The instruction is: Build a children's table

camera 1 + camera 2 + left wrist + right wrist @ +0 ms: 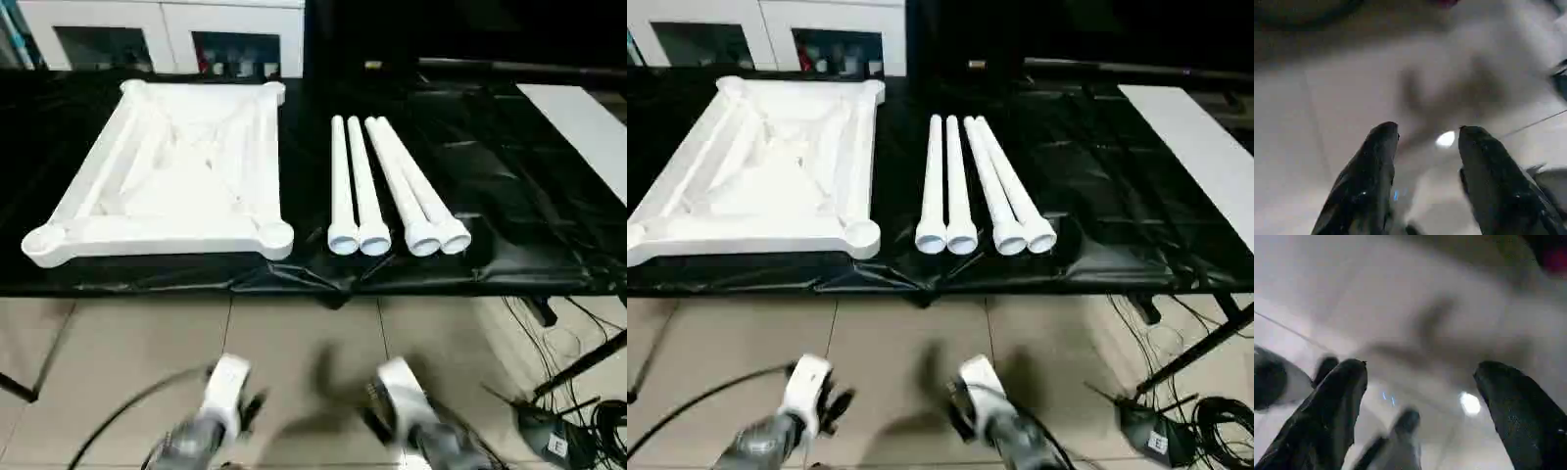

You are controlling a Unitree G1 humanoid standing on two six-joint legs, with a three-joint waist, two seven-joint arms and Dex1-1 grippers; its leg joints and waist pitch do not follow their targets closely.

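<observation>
White plastic, ribs up, the square table top point(171, 176) lies on the black-covered bench point(509, 225), well ahead of the left gripper point(1425, 134) and off to its left. That gripper hangs low over the tiled floor point(294, 343), fingers partly spread, holding nothing. The four tapered legs point(387, 191) lie in two pairs, with a gap between the pairs, ahead of both grippers. The right gripper point(1418, 369) gapes wider, also empty. Further right rests a flat white board point(583, 127).

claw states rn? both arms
Left claw: open, holding nothing, over bare floor.
Right claw: open wide, holding nothing.
</observation>
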